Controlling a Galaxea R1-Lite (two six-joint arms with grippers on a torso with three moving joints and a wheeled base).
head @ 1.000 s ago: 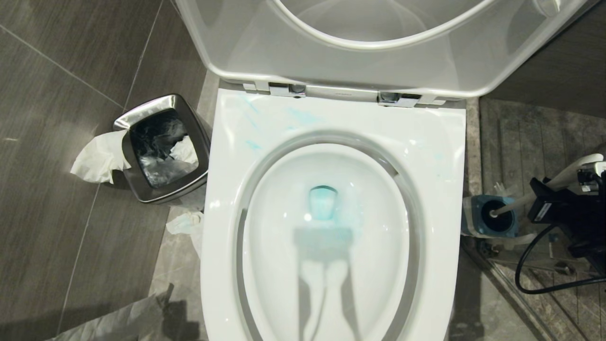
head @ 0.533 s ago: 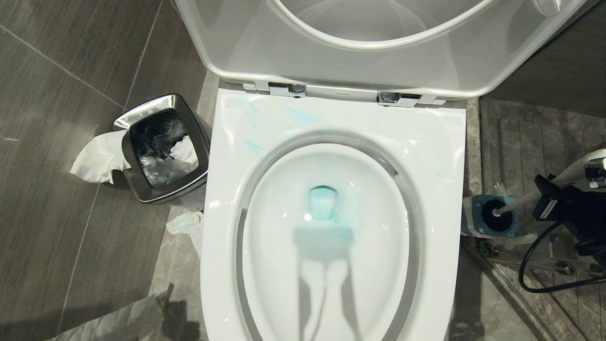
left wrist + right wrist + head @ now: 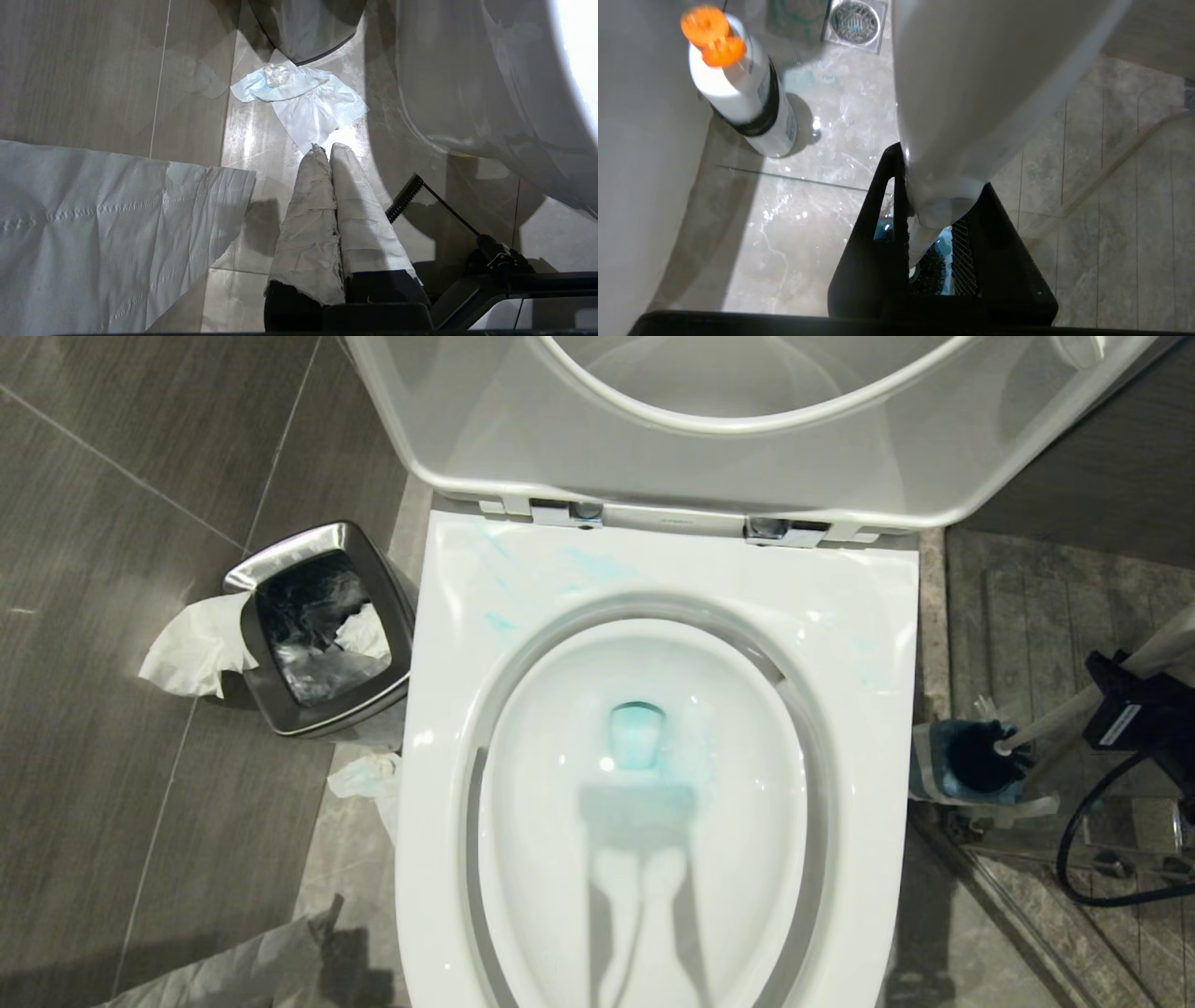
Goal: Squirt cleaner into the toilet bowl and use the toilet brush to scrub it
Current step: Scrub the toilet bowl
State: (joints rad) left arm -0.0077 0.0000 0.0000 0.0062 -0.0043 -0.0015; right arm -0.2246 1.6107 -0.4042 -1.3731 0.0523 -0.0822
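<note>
The white toilet bowl fills the middle of the head view, seat and lid raised. Cleaner shows as teal water in the drain and thin smears on the back rim. To the right of the bowl, the toilet brush has its dark bristle head tilted over the top of the blue holder. My right gripper is shut on its white handle. The wrist view shows the handle clamped in the right gripper, bristles below. My left gripper hangs shut and empty above the floor beside the bowl.
A steel waste bin with tissue hanging out stands left of the bowl. Paper lies on the floor, and a larger sheet. A white bottle with an orange cap and a floor drain are by the brush. A black cable trails.
My right gripper has risen with the handle. The bristle head has risen from deep inside the holder to its top. Left arm and bowl are unchanged.
</note>
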